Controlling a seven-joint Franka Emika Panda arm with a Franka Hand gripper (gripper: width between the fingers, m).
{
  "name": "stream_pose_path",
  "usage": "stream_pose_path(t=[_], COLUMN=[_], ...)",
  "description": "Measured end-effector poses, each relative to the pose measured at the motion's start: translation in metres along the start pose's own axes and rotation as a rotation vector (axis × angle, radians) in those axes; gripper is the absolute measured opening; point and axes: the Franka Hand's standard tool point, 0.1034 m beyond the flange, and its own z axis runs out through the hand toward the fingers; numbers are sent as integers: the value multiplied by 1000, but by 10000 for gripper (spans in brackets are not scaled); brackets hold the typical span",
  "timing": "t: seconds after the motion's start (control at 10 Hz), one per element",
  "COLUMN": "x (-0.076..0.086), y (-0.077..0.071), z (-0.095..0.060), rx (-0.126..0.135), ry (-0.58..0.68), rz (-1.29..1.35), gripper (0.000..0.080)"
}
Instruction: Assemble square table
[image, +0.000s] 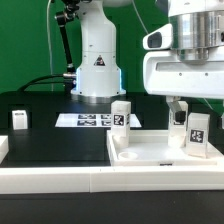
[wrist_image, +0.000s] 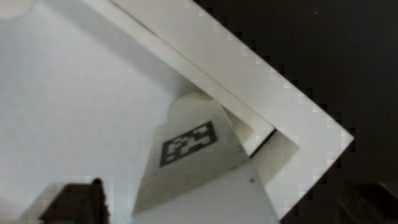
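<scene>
Standing here I count one square top (image: 150, 152) and four tagged leg posts, taken from the exterior view's left to its right: first leg post (image: 19, 120), second leg post (image: 121, 115), third leg post (image: 198, 136), fourth leg post. There is also one marker board (image: 88, 120), one long white border rail (image: 60, 180) and one black surface (image: 50, 145).

Arm (image: 97, 50): white, base upright at the back | wrist (image: 192, 40): large, close to camera, pointing straight down | gripper (wrist_image: 228, 203): lowered, dark fingers (wrist_image: 77, 200) spread wide apart.
</scene>
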Motion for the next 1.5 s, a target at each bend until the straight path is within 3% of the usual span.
stream_pose_path(t=[0.9, 1.1, 1.2, 1.3, 1.5], x=[5, 5, 5, 5, 5], y=[4, 4, 4, 4, 4], z=[0, 0, 0, 0, 0], rx=[-63, -63, -63, -62, -61], ry=[39, 39, 39, 39, 40], rz=[-468, -452, -452, -441, -406], gripper=[649, 390, 390, 290, 290])
